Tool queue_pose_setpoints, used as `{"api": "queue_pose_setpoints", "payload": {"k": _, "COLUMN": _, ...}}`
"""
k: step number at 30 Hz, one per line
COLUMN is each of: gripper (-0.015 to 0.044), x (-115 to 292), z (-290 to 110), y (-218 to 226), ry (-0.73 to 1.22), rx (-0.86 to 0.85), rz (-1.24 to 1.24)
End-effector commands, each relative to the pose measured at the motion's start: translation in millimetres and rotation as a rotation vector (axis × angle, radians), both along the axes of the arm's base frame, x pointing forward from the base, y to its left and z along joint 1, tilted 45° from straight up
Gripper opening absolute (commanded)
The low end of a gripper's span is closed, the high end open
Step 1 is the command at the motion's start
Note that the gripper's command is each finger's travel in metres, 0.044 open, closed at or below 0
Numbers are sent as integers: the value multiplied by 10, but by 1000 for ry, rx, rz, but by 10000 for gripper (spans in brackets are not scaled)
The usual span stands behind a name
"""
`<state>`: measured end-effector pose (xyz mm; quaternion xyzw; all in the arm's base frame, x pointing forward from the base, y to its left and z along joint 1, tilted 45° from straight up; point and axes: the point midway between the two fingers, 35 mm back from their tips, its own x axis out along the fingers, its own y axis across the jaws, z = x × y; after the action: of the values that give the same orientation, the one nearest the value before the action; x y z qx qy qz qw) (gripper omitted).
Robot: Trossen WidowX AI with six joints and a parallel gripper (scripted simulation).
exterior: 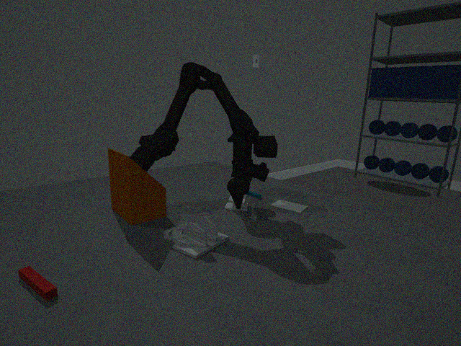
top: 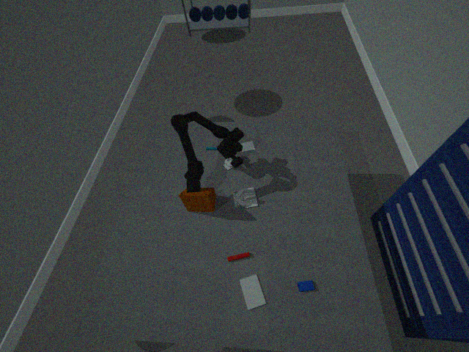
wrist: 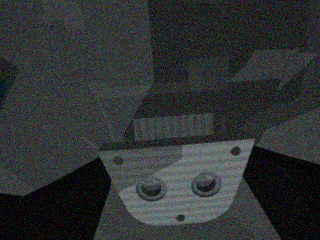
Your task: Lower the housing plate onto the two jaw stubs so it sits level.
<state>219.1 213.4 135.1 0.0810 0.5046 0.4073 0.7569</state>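
The housing plate (top: 228, 163) (exterior: 230, 205) (wrist: 175, 205) is pale, with two round collars and small dark holes, low near the floor under the arm. My gripper (top: 235, 162) (exterior: 238, 207) (wrist: 173, 155) is still wide open, pointing down, with one dark finger close to each side of the plate. The wrist view does not clearly show whether they touch it. The base (top: 253, 204) (exterior: 193, 254) lies nearer the arm's foot, apart from the plate. The pale, curved jaws on it are hard to tell apart. The jaw stubs are too small to make out.
The orange block (top: 200, 200) (exterior: 135, 197) stands at the arm's foot. A teal bar (top: 211, 149) (exterior: 254, 194) and a white slab (top: 248, 146) (exterior: 290, 205) lie beyond the gripper. A red bar (top: 238, 257) (exterior: 37, 282), another white slab (top: 253, 291) and a blue block (top: 305, 286) lie farther off.
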Motion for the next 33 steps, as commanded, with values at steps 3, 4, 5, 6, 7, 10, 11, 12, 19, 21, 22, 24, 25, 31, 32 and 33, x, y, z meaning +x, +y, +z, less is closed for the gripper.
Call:
{"api": "queue_pose_setpoints", "payload": {"k": 3, "gripper": 353, "x": 0, "z": 0, "y": 0, "ry": 0, "rx": 0, "rz": 0}}
{"api": "queue_pose_setpoints", "payload": {"k": 4, "gripper": 351, "x": 0, "z": 0, "y": 0, "ry": 0, "rx": 0, "rz": 0}}
{"api": "queue_pose_setpoints", "payload": {"k": 5, "gripper": 351, "x": 0, "z": 0, "y": 0, "ry": 0, "rx": 0, "rz": 0}}
{"api": "queue_pose_setpoints", "payload": {"k": 6, "gripper": 351, "x": 0, "z": 0, "y": 0, "ry": 0, "rx": 0, "rz": 0}}
{"api": "queue_pose_setpoints", "payload": {"k": 7, "gripper": 351, "x": 0, "z": 0, "y": 0, "ry": 0, "rx": 0, "rz": 0}}
{"api": "queue_pose_setpoints", "payload": {"k": 10, "gripper": 351, "x": 0, "z": 0, "y": 0, "ry": 0, "rx": 0, "rz": 0}}
{"api": "queue_pose_setpoints", "payload": {"k": 11, "gripper": 351, "x": 0, "z": 0, "y": 0, "ry": 0, "rx": 0, "rz": 0}}
{"api": "queue_pose_setpoints", "payload": {"k": 12, "gripper": 351, "x": 0, "z": 0, "y": 0, "ry": 0, "rx": 0, "rz": 0}}
{"api": "queue_pose_setpoints", "payload": {"k": 19, "gripper": 351, "x": -1, "z": 95, "y": -102, "ry": 0, "rx": -4, "rz": -1}}
{"api": "queue_pose_setpoints", "payload": {"k": 21, "gripper": 351, "x": -4, "z": 138, "y": -148, "ry": 0, "rx": -5, "rz": -1}}
{"api": "queue_pose_setpoints", "payload": {"k": 22, "gripper": 351, "x": -7, "z": 160, "y": -170, "ry": 1, "rx": -6, "rz": -1}}
{"api": "queue_pose_setpoints", "payload": {"k": 24, "gripper": 351, "x": -14, "z": 203, "y": -216, "ry": 1, "rx": -7, "rz": -2}}
{"api": "queue_pose_setpoints", "payload": {"k": 25, "gripper": 351, "x": -18, "z": 225, "y": -239, "ry": 1, "rx": -8, "rz": -2}}
{"api": "queue_pose_setpoints", "payload": {"k": 31, "gripper": 351, "x": -53, "z": 356, "y": -373, "ry": 2, "rx": -9, "rz": -4}}
{"api": "queue_pose_setpoints", "payload": {"k": 32, "gripper": 351, "x": -61, "z": 378, "y": -395, "ry": 2, "rx": -9, "rz": -5}}
{"api": "queue_pose_setpoints", "payload": {"k": 33, "gripper": 351, "x": -69, "z": 400, "y": -416, "ry": 2, "rx": -9, "rz": -5}}
